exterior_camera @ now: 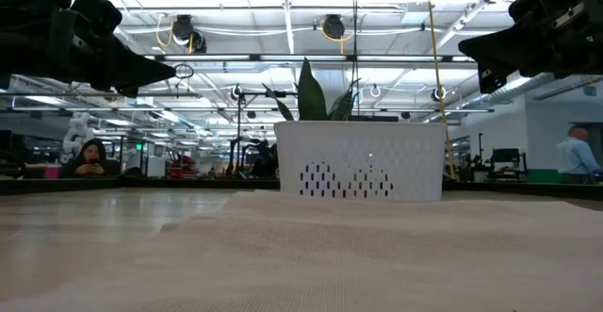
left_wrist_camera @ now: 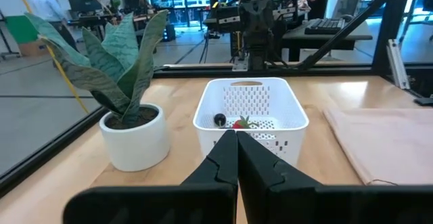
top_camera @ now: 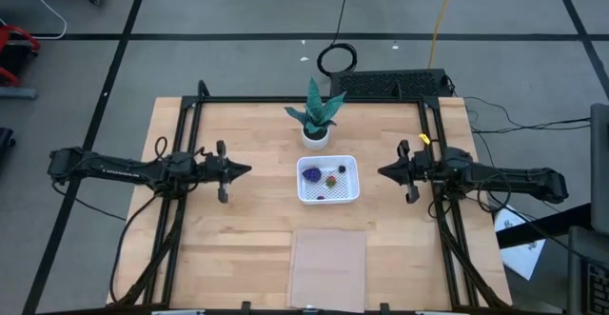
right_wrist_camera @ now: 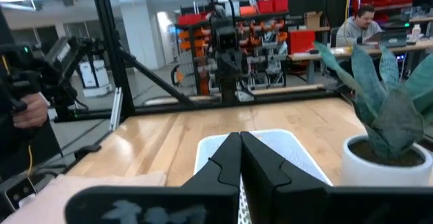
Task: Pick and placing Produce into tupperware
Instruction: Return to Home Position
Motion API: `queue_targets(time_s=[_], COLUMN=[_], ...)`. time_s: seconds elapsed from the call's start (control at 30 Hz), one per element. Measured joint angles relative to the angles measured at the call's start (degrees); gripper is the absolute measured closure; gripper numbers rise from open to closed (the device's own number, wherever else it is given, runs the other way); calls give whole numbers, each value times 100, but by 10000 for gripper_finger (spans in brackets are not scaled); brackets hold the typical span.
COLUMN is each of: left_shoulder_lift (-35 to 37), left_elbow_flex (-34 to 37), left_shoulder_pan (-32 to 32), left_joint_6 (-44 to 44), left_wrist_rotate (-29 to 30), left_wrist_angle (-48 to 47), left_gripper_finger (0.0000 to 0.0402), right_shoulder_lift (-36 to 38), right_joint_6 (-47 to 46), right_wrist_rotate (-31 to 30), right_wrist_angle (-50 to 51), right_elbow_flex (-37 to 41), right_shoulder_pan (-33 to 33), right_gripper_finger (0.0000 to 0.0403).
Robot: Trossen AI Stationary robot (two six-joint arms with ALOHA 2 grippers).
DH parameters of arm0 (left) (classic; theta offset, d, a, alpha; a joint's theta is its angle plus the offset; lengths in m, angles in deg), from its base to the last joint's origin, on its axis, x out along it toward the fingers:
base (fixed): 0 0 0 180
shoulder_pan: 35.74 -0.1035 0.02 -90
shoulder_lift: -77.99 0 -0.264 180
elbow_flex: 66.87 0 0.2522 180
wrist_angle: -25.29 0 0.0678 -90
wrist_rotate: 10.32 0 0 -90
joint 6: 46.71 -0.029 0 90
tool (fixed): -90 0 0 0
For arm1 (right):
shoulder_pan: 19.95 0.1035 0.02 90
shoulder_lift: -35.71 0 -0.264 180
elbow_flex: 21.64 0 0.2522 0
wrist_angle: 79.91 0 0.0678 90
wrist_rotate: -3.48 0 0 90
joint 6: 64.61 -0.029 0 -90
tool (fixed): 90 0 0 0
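The white square tupperware (top_camera: 328, 181) stands mid-table and also shows in the low view (exterior_camera: 360, 160) and in the left wrist view (left_wrist_camera: 251, 111). Inside it lie the purple grape cluster (top_camera: 311, 174), the red-and-green strawberry piece (top_camera: 331, 180) (left_wrist_camera: 243, 123), a small blackish fruit (top_camera: 341, 170) (left_wrist_camera: 220, 120) and a small dark red one (top_camera: 321, 197). My left gripper (top_camera: 249, 170) (left_wrist_camera: 237, 143) hovers shut to the left of the container, above the table. My right gripper (top_camera: 380, 171) (right_wrist_camera: 240, 141) hovers shut to its right, pointing at it.
A green leafy plant in a white pot (top_camera: 315, 121) stands just beyond the container. A flat tan sheet (top_camera: 327, 266) lies at the near edge. A black frame (top_camera: 190, 106) borders the table. People (exterior_camera: 91, 157) are in the room behind.
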Motion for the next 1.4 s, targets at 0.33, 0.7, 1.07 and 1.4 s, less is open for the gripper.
queue_targets(time_s=[0.33, 0.7, 1.07, 1.4], left_shoulder_lift=[0, 0, 0, -2], left_elbow_flex=[0, -4, -4, -4], left_shoulder_pan=[0, 0, 0, 0], left_joint_6=[-102, 6, 319, 303], left_wrist_rotate=[38, 36, 64, 82], left_wrist_angle=[6, -35, -114, -364], left_gripper_finger=[401, 401, 400, 381], right_shoulder_lift=[122, 400, 396, 398], right_joint_6=[-118, -118, -163, -263], right_wrist_rotate=[13, 17, 20, 20], right_wrist_angle=[-234, 87, 324, 151], right_elbow_flex=[0, 0, 0, 0], right_shoulder_pan=[0, 0, 1, 1], right_gripper_finger=[403, 403, 403, 403])
